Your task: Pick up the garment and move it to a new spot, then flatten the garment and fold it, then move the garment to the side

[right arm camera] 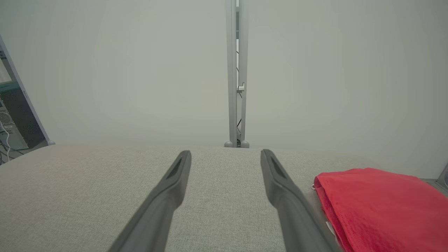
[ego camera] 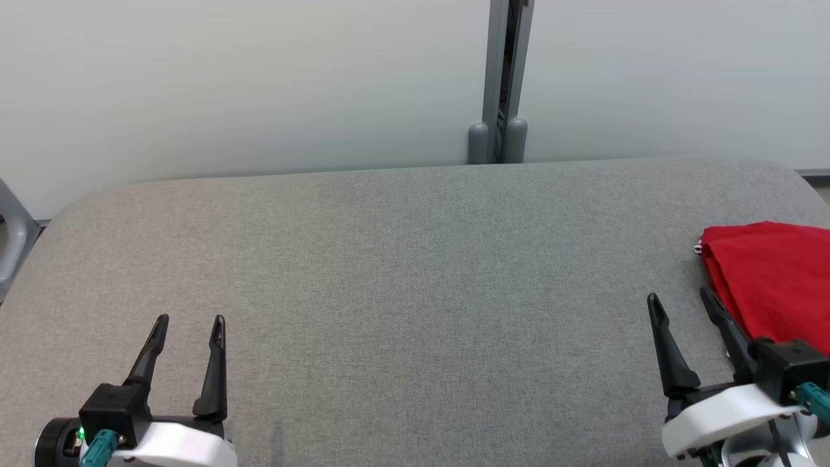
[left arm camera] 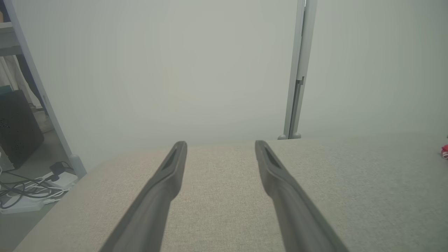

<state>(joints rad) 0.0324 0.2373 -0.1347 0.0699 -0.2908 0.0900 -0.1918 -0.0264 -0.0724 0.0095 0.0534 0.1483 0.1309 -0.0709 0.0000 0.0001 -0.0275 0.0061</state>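
The garment [ego camera: 771, 279], red, lies at the far right of the surface [ego camera: 415, 259], close to its right-hand end. It looks like a flat packet. The right wrist view shows a straight left edge on it [right arm camera: 385, 203], with layers stacked along that edge.

The right jaws stand spread just beside it on its left, gripping nothing. The outer jaw crosses the cloth's edge in the head view, but I cannot tell whether it touches. The left jaws are spread as well, holding nothing, well apart from the garment near the surface's other end.

As I judge it, the task is all but done. The garment appears folded, it sits off to the side, and both arms have let go. I see no step left beyond perhaps resting the arms.

The picture's right edge cuts off part of the garment, and the right arm hides its near corner. So I cannot tell what kind of garment it is or how neat the fold is. A small white bit at its left corner may be a tag, but it is too small to tell. In the left wrist view the garment is only a red speck [left arm camera: 445, 151]. Behind the surface are a pale wall [ego camera: 259, 84] and a grey post [ego camera: 502, 78].
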